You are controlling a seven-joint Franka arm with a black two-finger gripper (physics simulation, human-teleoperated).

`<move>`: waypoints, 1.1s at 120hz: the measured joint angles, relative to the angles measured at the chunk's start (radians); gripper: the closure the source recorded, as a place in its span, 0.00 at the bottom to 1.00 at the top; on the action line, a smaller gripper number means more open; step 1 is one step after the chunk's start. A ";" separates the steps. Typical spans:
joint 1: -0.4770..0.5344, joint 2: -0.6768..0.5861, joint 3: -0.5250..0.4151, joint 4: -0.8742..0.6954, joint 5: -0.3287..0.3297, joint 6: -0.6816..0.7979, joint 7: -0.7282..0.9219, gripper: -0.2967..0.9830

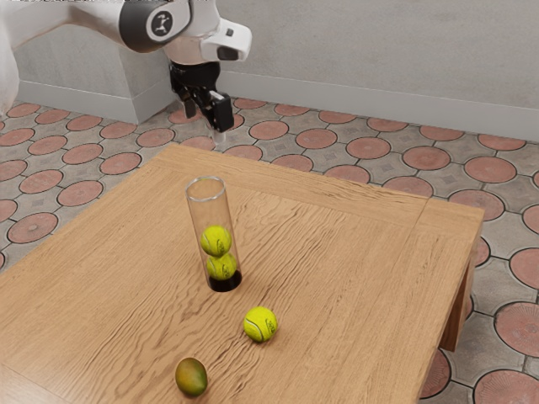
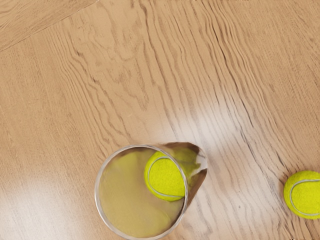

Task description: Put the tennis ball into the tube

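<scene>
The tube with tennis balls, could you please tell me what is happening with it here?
The robot arm is holding nothing: its jaws stand open, raised above the table. The task is to put the tennis ball into the clear tube. Two balls are inside it, one on top of the other. A third ball lies loose on the table, not yet in, with a greenish-brown fruit nearby.
</scene>
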 joint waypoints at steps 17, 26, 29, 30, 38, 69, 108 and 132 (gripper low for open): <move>0.007 0.063 -0.002 -0.007 -0.025 0.004 0.028 0.23; 0.009 0.103 -0.003 -0.014 -0.064 0.007 0.041 0.23; 0.008 0.111 -0.004 -0.017 -0.079 0.009 0.045 0.23; 0.008 0.114 -0.005 -0.018 -0.083 0.009 0.047 0.23; 0.007 0.126 -0.028 -0.045 -0.111 0.014 0.056 0.23; -0.027 0.146 -0.052 -0.271 -0.255 0.022 0.083 0.23; -0.029 0.218 -0.063 -0.443 -0.339 0.236 0.105 0.23; -0.023 0.292 -0.060 -0.444 -0.316 0.366 0.112 0.23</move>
